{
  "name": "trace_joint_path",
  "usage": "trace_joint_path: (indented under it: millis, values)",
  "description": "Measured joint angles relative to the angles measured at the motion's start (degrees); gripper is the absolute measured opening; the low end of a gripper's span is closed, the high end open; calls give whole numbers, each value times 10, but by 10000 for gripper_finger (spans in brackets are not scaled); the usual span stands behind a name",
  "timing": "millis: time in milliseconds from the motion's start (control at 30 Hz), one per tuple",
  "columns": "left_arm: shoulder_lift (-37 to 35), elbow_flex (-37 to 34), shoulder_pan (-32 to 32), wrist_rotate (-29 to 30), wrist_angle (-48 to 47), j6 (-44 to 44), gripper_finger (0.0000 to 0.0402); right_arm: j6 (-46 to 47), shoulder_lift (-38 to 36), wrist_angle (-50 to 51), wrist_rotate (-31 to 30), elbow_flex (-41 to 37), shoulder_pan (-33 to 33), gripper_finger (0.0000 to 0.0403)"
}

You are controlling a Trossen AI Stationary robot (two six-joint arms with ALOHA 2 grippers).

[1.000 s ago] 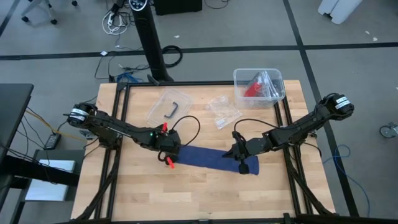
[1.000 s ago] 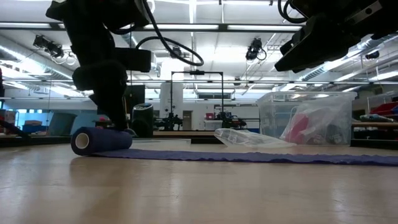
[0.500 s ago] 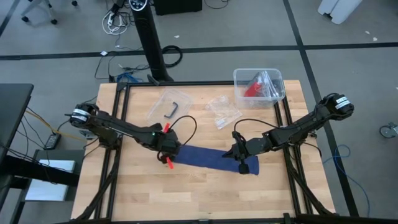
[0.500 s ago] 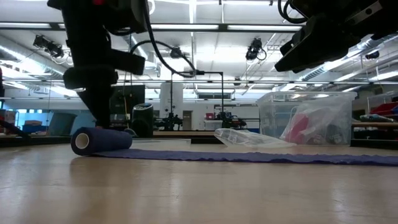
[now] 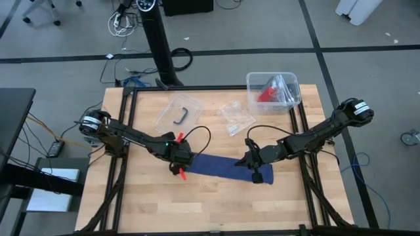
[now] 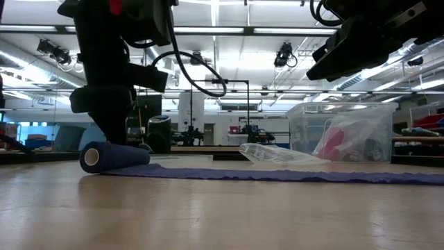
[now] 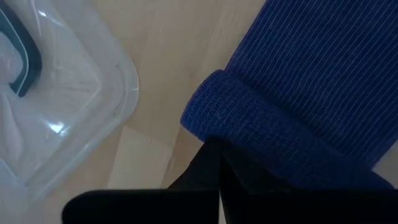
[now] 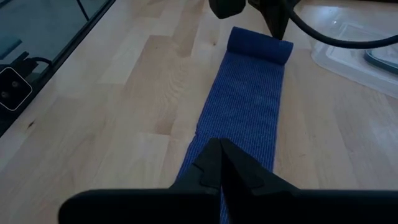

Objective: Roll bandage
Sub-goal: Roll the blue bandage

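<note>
Two grippers share this job, and you have each one at an opposite end of the bandage [image 5: 226, 167], which lies as a dark blue strip across the middle of the table [image 5: 216, 203]. Your left gripper [image 5: 181, 159] has its fingers pressed together and sits against the small roll [image 6: 114, 156] already formed at that end, so it looks placed to push the roll along, not to pinch it. Your right gripper [image 5: 256, 172], fingers also pressed together, hovers well above the flat far end, holding still and clear of the strip. Most of the strip is still unrolled, so you are early in the work. Nearby, the clear lid [image 5: 178, 111], plastic bag [image 5: 235, 116] and clear box [image 5: 273, 91] sit well apart from the strip.
</note>
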State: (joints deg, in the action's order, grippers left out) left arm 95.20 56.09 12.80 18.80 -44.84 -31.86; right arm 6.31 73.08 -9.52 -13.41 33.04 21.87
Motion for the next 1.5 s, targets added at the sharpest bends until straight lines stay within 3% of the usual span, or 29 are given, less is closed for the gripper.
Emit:
trace_joint_path:
  millis: [1000,1367,1500]
  values:
    - [1,20,0,21,53,18,1,1,0,2,0,0,0,0]
    - [1,72,0,28,38,49,1,1,0,2,0,0,1,0]
    - [1,74,1,38,-28,26,1,1,0,3,0,0,5,0]
